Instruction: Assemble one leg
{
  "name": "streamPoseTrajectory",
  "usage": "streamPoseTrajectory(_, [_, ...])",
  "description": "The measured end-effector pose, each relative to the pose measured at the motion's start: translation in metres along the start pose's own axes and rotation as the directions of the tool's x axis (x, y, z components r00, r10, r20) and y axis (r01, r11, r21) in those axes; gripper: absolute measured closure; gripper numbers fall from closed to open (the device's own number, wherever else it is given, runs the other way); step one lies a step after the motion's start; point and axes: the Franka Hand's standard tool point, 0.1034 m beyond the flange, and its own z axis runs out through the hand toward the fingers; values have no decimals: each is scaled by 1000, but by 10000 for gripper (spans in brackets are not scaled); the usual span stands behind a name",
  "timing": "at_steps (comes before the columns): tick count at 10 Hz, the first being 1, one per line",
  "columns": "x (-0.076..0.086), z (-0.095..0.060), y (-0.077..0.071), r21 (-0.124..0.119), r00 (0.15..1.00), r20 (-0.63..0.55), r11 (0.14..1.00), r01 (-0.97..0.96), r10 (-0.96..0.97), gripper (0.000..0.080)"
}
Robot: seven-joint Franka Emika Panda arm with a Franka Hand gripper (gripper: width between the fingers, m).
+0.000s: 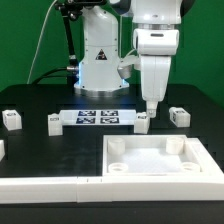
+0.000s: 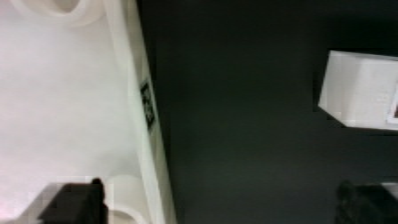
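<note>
White tabletop panel [image 1: 160,160] lies nearest on the black worktop [image 1: 30,145], in front of the claw [image 1: 150,104]. Spread wide and empty, the claw hangs beside one leg [image 1: 142,122], probably lining up a grasp. Marker board [image 1: 97,118] sits alongside.

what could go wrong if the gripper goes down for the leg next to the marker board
1. The leg beside the gripper lies close to the end of the marker board, so a finger may come down on the board.
2. In the wrist view no leg lies between the open fingers, and a white block sits off to one side, so the descent may be off-centre and knock the leg.
</note>
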Motion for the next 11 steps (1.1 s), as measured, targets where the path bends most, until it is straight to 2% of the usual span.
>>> streamPoseTrajectory(2, [0,0,0,2,984,-1,984,-179,179,150])
streamPoseTrajectory(3, [2,1,-5,2,949,-5,949,-314,314,150])
streamPoseTrajectory(5, [7,6,-33,15,826,3,826,-563,563,150])
streamPoseTrajectory(7, [18,12,-51,36,682,24,681,-731,731,150])
streamPoseTrajectory(9, [34,14,-63,61,472,41,469,-881,881,150])
streamPoseTrajectory(11, [40,14,-66,63,408,47,405,-912,912,151])
